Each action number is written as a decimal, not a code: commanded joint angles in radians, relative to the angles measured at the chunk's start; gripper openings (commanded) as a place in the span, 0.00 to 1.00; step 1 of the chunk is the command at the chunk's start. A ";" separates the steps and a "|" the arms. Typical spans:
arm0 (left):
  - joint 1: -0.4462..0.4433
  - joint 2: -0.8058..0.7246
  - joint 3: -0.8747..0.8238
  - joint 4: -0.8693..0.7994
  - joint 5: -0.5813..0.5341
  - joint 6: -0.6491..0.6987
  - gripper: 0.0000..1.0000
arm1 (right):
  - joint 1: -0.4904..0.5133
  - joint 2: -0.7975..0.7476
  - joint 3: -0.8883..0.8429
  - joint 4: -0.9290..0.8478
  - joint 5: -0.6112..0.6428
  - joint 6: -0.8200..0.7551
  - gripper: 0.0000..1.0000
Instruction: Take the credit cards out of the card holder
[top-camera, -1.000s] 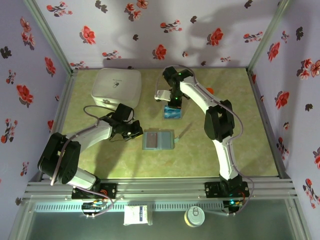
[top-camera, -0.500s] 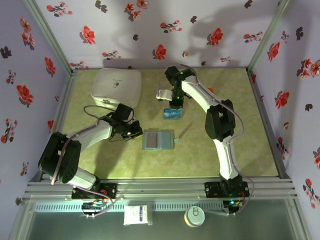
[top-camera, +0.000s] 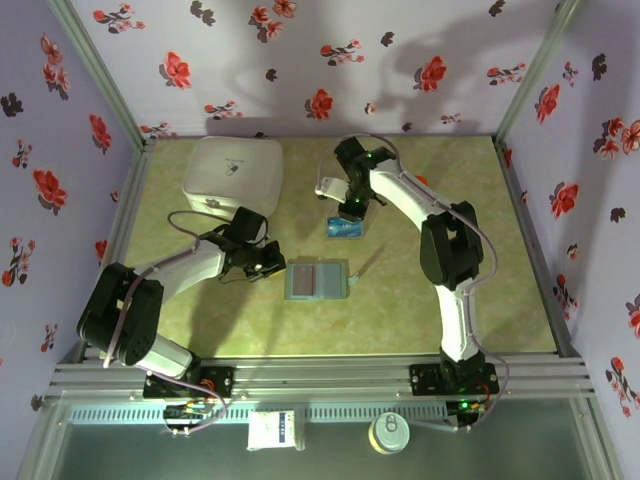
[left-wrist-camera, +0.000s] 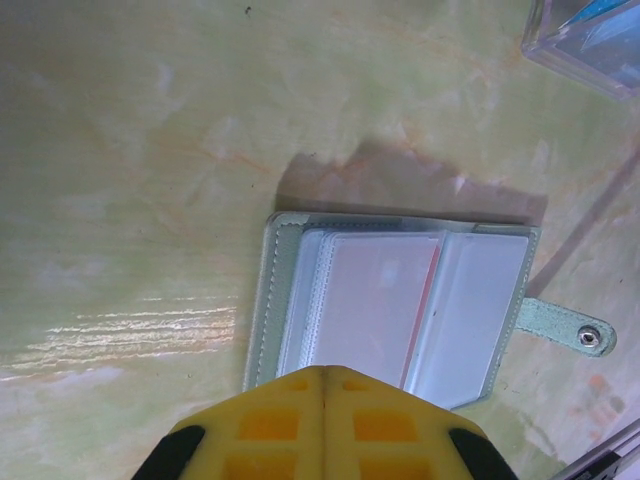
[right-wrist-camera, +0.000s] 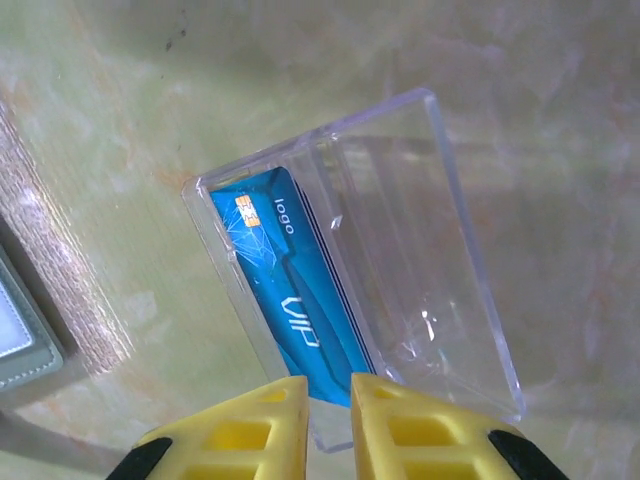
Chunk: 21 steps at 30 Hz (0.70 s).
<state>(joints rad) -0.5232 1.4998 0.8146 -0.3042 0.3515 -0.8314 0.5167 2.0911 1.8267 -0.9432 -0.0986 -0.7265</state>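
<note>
Left gripper (top-camera: 272, 268), pinched shut and empty, sits just left of the open card holder (top-camera: 317, 280) in the middle of the table (top-camera: 500, 300). The holder's long axis runs left-right, and this is the nearer arm. Right gripper (right-wrist-camera: 328, 410), jaws barely parted, hovers over the clear tray (right-wrist-camera: 440, 230) holding blue credit cards (right-wrist-camera: 290, 300).

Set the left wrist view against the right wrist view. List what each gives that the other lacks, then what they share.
Left wrist: the whole card holder lying open, its snap tab, a red-edged card in a clear sleeve, and the shut left end effector.
Right wrist: the chip and print on the blue cards inside the clear box, and the right end effector, slightly parted.
Both: the green table, a corner of the card holder and part of the clear box.
</note>
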 joint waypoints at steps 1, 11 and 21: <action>0.008 0.012 -0.004 0.020 0.012 0.011 0.00 | -0.005 -0.099 -0.081 0.149 -0.057 0.248 0.21; 0.006 0.034 -0.034 0.076 0.012 -0.001 0.00 | 0.002 -0.334 -0.549 0.618 -0.242 0.972 0.20; -0.007 0.048 -0.054 0.097 0.014 0.000 0.02 | 0.081 -0.429 -0.805 0.812 -0.359 1.441 0.08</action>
<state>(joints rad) -0.5236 1.5261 0.7689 -0.2237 0.3519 -0.8318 0.5613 1.7084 1.0554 -0.2092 -0.4141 0.5278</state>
